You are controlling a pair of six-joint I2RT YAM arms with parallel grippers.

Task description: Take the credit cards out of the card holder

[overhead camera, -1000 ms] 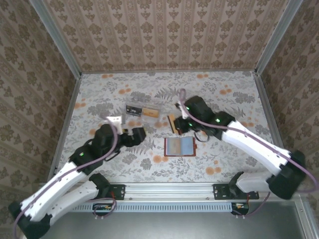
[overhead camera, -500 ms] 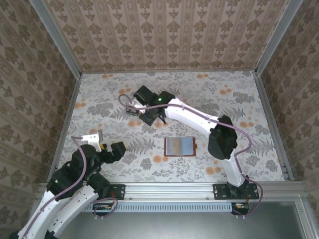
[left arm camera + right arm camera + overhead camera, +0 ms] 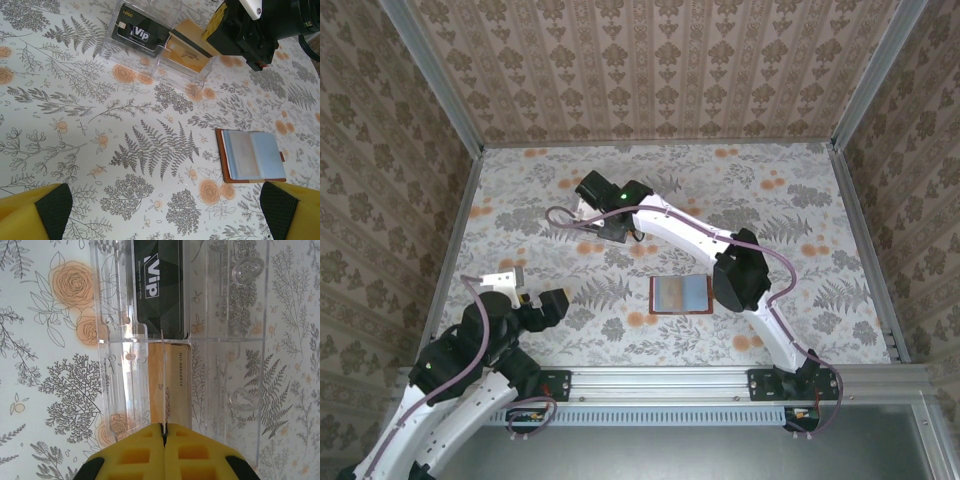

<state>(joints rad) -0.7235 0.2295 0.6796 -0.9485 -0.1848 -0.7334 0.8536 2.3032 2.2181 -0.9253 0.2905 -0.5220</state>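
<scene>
Lying open and flat, one holder (image 3: 680,295) is found on the table (image 3: 800,200), near the middle of the near edge, with its blue-grey lining turned up. In the left wrist view its pockets are seen as pale panels inside a brown rim.

Three cards are counted, one in the right hand and two in one clear box (image 3: 150,57) that is set well apart from the holder and further from the near edge. A dark card (image 3: 137,32) marked "Vip" is held in one compartment and a tan card (image 3: 187,50) in the next. In the top view the box is largely covered by the right arm, while the cards are made out plainly in both wrist views. Printed digits on the tan card and the clear divider between the two compartments are shown by the right wrist view.

Two hands are counted. The right hand (image 3: 163,432) is seen with its yellow pads pressed together at the tan card's end of the box; the third card is pinched there on edge. The left hand (image 3: 162,210) is spread wide and is held above the table toward the near left corner.
</scene>
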